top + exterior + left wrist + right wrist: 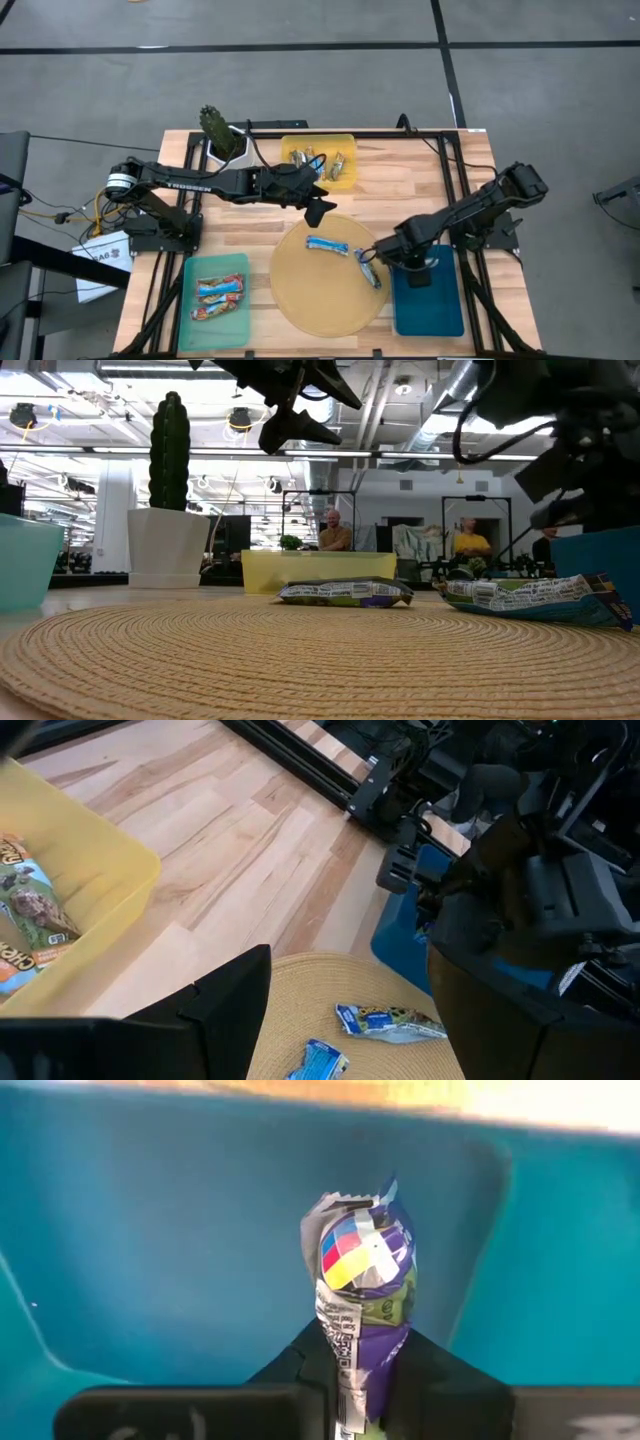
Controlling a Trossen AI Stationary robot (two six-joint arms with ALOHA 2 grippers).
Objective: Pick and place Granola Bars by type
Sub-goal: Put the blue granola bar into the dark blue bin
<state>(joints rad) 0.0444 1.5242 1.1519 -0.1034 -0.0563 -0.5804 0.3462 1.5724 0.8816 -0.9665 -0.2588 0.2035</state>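
Note:
Two blue-white granola bars lie flat on the round woven mat (330, 300), one (327, 245) near its middle, the other (368, 268) at its right edge; both show in the low view (345, 592) (535, 598). Several brownish-gold bars (322, 160) lie in the yellow tray (345, 140), and blue-and-red bars (218, 295) in the teal tray (240, 262). My left gripper (320, 210) (350, 980) hangs open above the mat's far edge. My right gripper (415, 272) is over the blue tray (430, 310), shut on a purple-blue bar (365, 1280). My right gripper pinches the purple-blue bar between its two fingers (430, 1375), which come from above and point down into the blue tray. The bar runs across the fingers. Its crimped end (360, 1245) with the colour squares sticks out sideways from between the fingers.
A potted cactus (215, 130) stands at the table's far left, beside the yellow tray. Bare wood (410, 185) lies between the yellow tray and the right arm. Black frame rails (455, 160) run along the table's edges. People show in the room beyond (335, 530).

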